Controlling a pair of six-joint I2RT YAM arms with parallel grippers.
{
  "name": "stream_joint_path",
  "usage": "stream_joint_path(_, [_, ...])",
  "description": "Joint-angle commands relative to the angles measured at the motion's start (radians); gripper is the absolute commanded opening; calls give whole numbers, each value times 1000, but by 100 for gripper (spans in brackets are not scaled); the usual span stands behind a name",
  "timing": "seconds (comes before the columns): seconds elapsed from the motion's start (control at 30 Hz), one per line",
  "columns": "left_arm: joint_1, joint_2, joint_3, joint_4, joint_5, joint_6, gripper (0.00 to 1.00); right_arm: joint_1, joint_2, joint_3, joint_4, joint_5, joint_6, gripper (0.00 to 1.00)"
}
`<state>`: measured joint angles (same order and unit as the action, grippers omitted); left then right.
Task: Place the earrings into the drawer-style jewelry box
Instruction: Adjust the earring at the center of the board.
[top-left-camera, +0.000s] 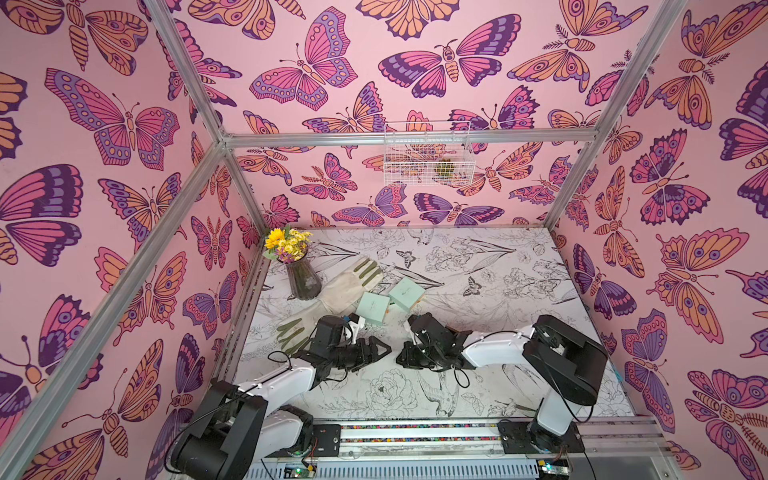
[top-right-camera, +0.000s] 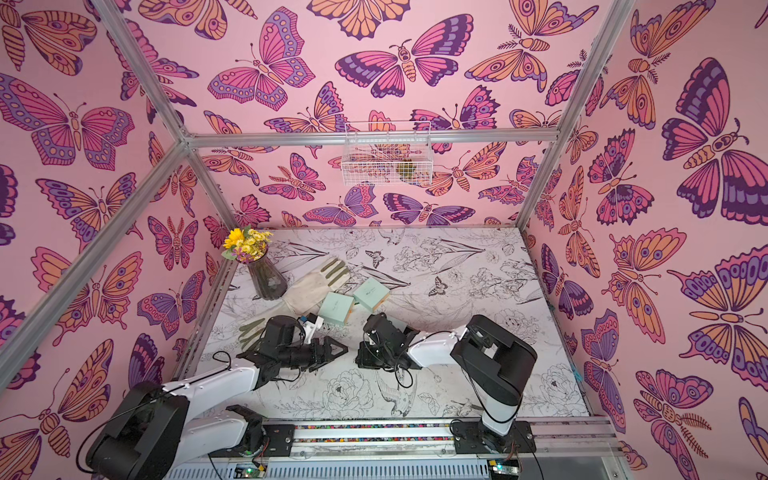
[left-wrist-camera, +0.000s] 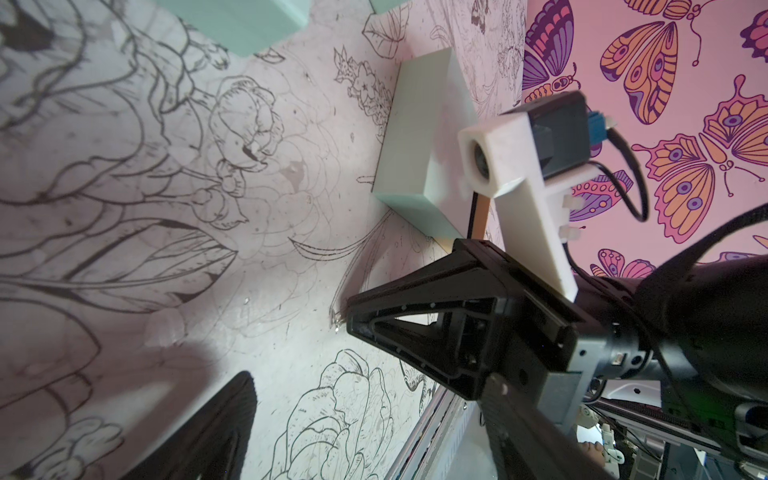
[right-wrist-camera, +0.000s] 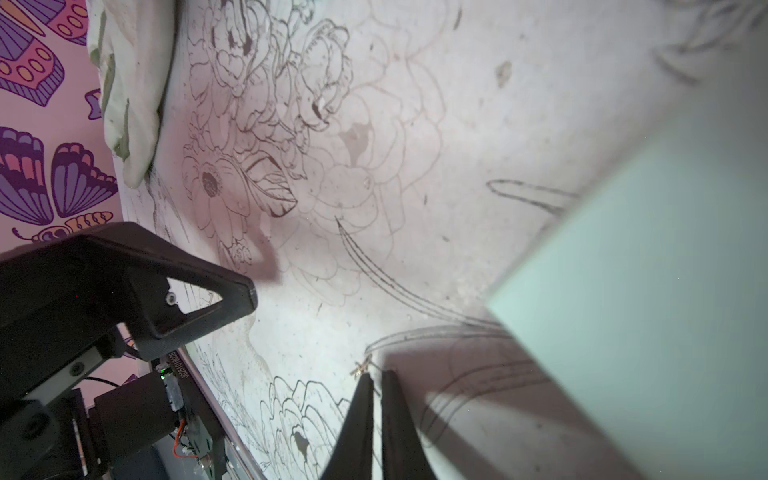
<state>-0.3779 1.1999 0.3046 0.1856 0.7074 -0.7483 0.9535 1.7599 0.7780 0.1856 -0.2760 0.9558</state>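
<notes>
1. The table (top-left-camera: 519, 291) has its widest bare stretch on the right, from the mint boxes over to the right wall. A second bare band runs along the back edge.
2. The left edge is crowded. A vase (top-left-camera: 303, 284) of flowers stands near the back left corner, and two gloves (top-left-camera: 353, 280) lie in a slanting line from there toward the left arm's wrist.
3. The jewelry box (top-left-camera: 374, 308) lies mid-table as two mint pieces just beside each other (whether a drawer is pulled out I cannot tell).
4. The earring (right-wrist-camera: 362, 368), a tiny gold thing, lies on the bare strip in front of those pieces.
5. The right gripper (right-wrist-camera: 376, 374) has its fingers nearly together, with only a thin slit between them. The earring sits right at the tip of one finger; whether it is pinched I cannot tell.
6. The right arm's elbow is raised on the right side. Its forearm runs leftward and the gripper tips down to the table.
7. The left gripper (top-left-camera: 380, 348) is spread wide and holds nothing.
8. The left arm reaches in from the front left. Its gripper lies low and level, pointing at the right gripper, and the two are near but apart.
</notes>
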Motion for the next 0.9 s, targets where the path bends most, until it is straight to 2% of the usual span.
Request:
stream_joint_path(0.0, [7,4,14,-11,4,20,87,10,39,-5,-127,52,-17,13])
stream_joint_path(0.53, [4,31,14,-7,-1,30,86,11,1,-8,-216,106,-40,12])
stream_joint_path(0.87, [-30,37,14,-6,-24,30,87,11,-11,-5,-223,105,-44,12])
